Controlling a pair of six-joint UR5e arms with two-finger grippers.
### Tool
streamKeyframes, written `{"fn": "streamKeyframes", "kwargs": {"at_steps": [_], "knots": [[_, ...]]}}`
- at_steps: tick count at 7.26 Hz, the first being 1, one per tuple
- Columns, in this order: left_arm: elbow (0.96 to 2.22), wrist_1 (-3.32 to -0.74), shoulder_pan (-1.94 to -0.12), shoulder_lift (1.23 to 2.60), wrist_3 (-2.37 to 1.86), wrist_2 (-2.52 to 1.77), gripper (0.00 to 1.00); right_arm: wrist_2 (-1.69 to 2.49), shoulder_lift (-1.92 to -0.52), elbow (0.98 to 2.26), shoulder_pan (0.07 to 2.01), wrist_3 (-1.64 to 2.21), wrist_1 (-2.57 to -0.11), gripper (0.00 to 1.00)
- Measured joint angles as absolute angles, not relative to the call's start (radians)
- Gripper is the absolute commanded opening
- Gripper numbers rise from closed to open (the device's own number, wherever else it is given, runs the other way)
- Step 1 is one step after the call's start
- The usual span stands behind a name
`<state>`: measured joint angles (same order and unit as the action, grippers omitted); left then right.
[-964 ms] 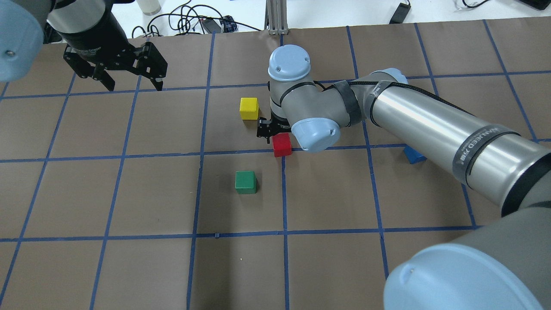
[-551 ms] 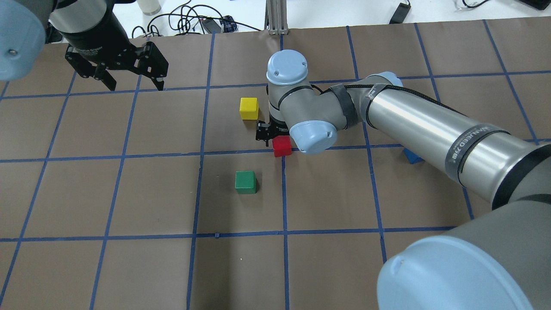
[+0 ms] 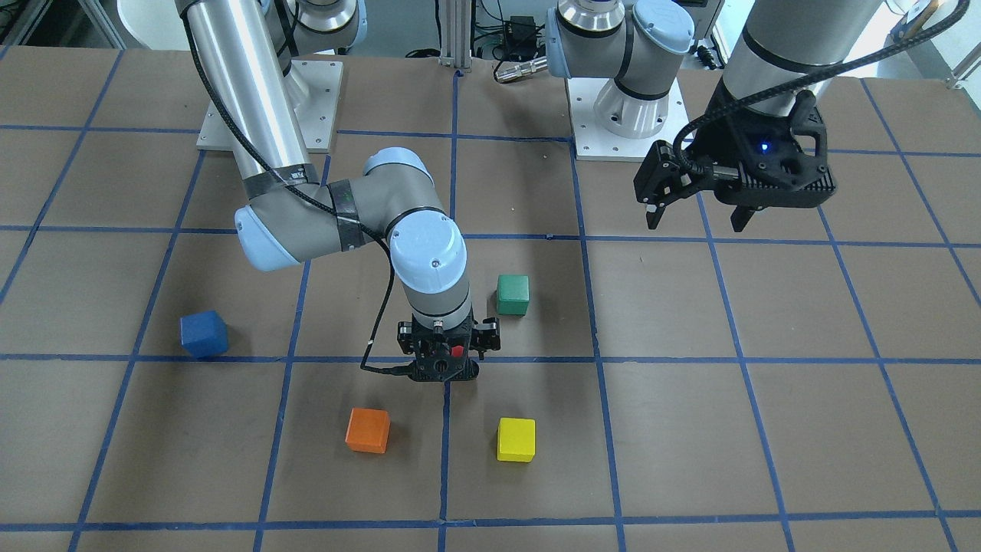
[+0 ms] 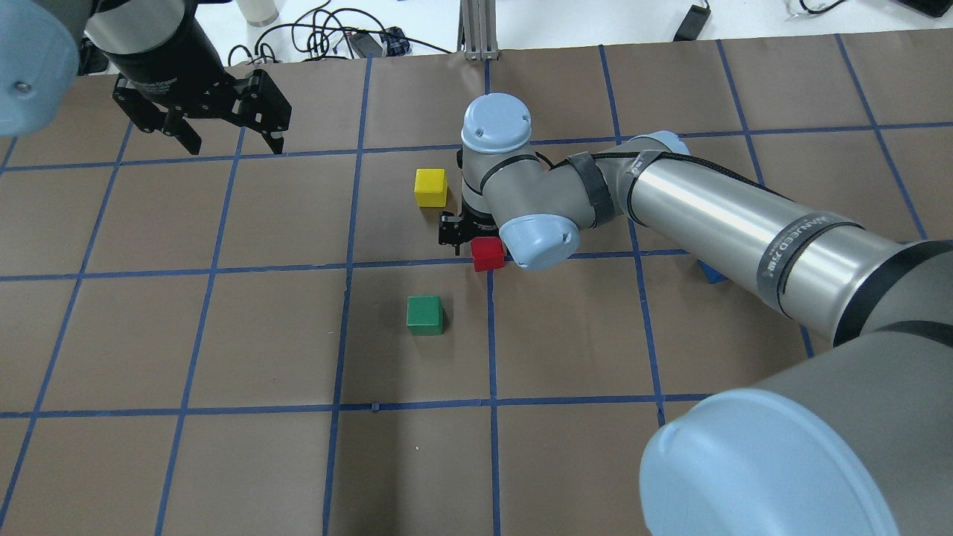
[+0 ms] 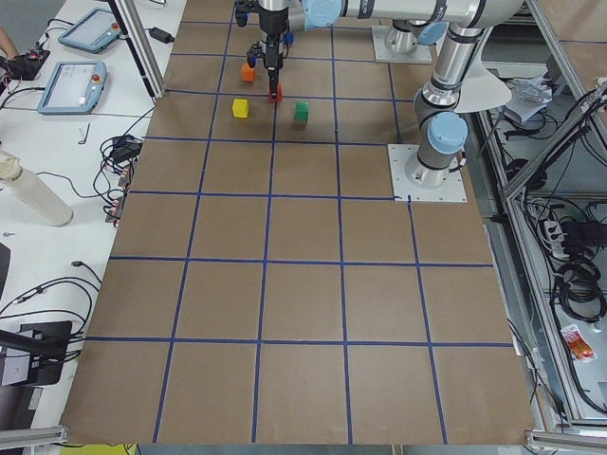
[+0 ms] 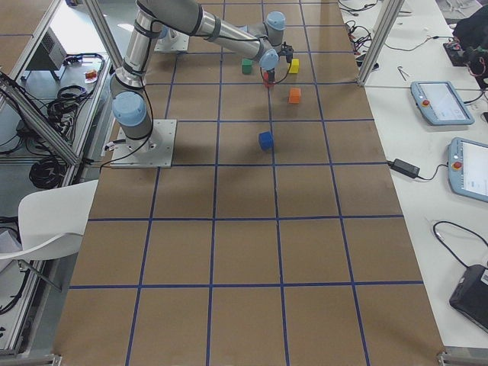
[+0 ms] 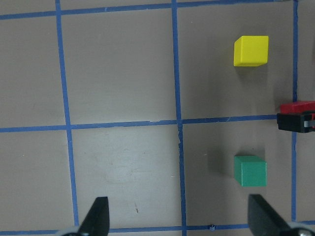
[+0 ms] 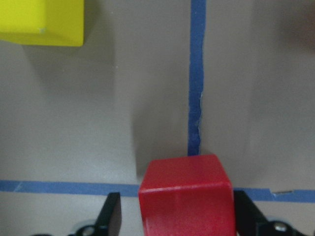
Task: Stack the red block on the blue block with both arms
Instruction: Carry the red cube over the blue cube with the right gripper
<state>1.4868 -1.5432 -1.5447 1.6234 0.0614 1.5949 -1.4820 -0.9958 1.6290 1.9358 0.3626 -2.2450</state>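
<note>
The red block (image 4: 488, 254) sits on the brown table by a blue tape crossing. My right gripper (image 3: 444, 368) stands straight down over it. In the right wrist view the red block (image 8: 184, 194) lies between the two fingers (image 8: 113, 216), which are open with a small gap on the left side only. The blue block (image 3: 205, 334) sits alone on the table, apart from both grippers, and the right arm mostly hides it in the overhead view (image 4: 713, 274). My left gripper (image 4: 227, 141) is open and empty, held above the table's far left.
A yellow block (image 4: 430, 187) sits just beyond the red one and a green block (image 4: 425, 314) just in front of it. An orange block (image 3: 368, 429) lies near the right gripper. The arm bases (image 3: 628, 115) stand at the robot's edge.
The right arm's wrist has come down a little and shifted slightly left over the red block. The red block and the left arm have not moved.
</note>
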Motion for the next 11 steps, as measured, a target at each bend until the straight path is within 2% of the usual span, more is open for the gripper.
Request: {"fn": "streamKeyframes", "kwargs": {"at_steps": [3, 5, 8, 11], "knots": [[1.487, -1.544, -1.545, 1.623, 0.061, 1.595, 1.00, -1.493, -1.013, 1.624, 1.932, 0.354, -2.238, 0.00], [1.483, -1.543, -1.545, 1.624, 0.061, 1.595, 1.00, -1.497, -1.068, 1.581, 1.906, 0.352, -2.145, 0.00], [1.485, -1.543, -1.545, 1.624, 0.061, 1.594, 1.00, -1.499, -1.169, 1.516, 1.780, 0.305, -1.940, 0.00], [1.488, -1.542, -1.545, 1.624, 0.061, 1.594, 1.00, -1.505, -1.290, 1.572, 1.620, 0.097, -1.822, 0.00]]}}
